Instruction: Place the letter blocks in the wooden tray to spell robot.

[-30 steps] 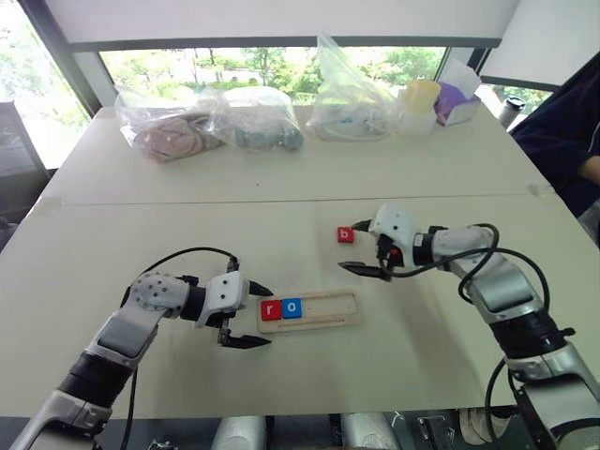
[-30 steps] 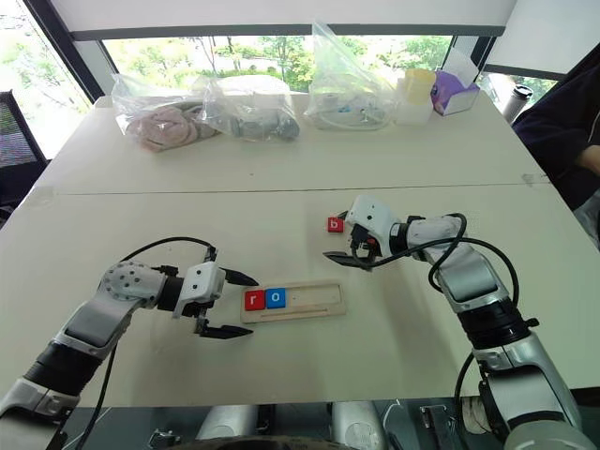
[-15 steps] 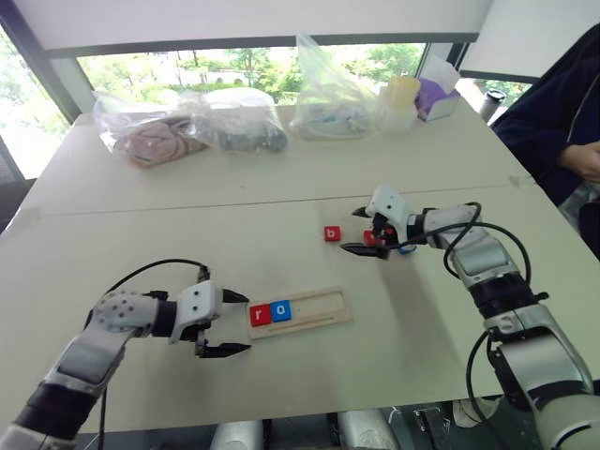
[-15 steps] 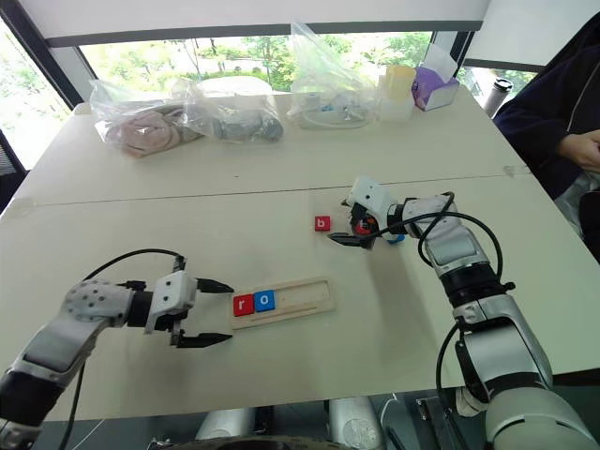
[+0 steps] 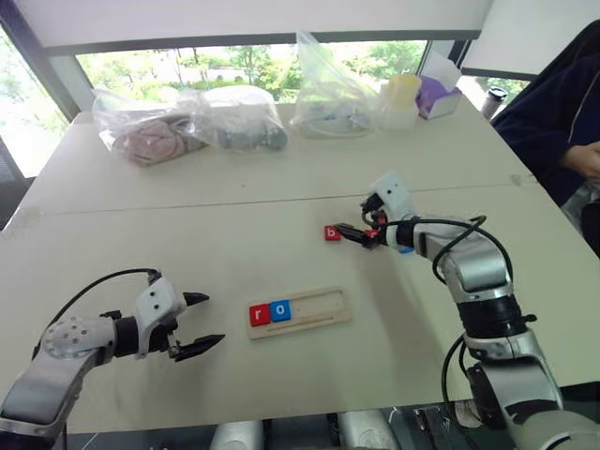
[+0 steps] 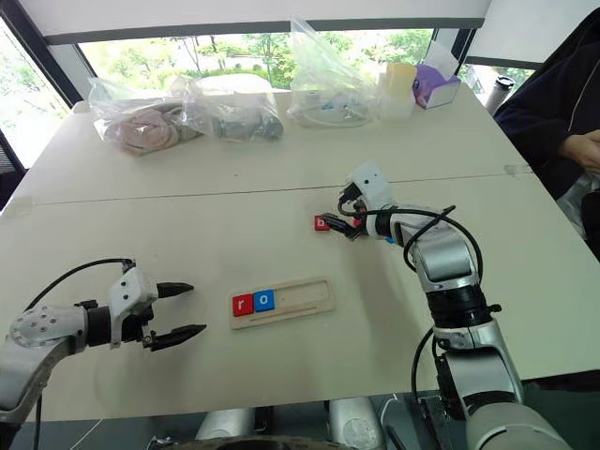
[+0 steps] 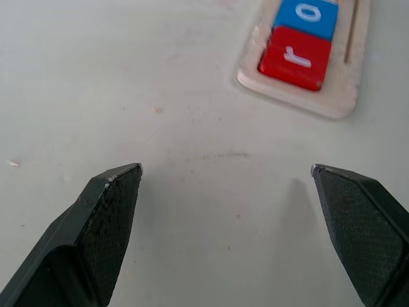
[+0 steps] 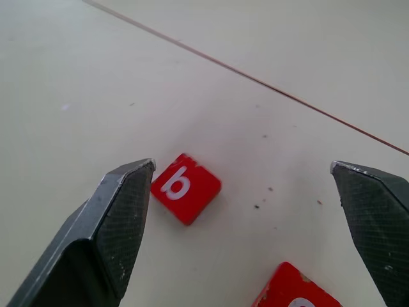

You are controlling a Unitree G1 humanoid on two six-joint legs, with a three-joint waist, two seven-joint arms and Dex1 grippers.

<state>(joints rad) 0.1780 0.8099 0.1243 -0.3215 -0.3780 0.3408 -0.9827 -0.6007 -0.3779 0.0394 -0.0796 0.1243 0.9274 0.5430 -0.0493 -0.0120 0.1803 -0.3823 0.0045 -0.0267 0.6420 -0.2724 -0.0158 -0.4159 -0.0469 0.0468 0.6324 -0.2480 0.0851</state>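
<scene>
- The wooden tray lies low in the middle of the head view on the tabletop. It already holds a red "r" block and a blue "o" block at its left end; the rest of the slot is bare.
- The red "b" block sits loose, centre frame, above the tray and well apart from it.
- The right gripper reaches toward it, fingers spread wide and empty, one finger just beside the block.
- Another red block lies near; its letter is cut off.
- The left gripper, lower left, hangs wide and empty, left of the tray.
- Judged step: fetching "b", the third letter. Next calls for straddling that block squarely, then closing.
</scene>
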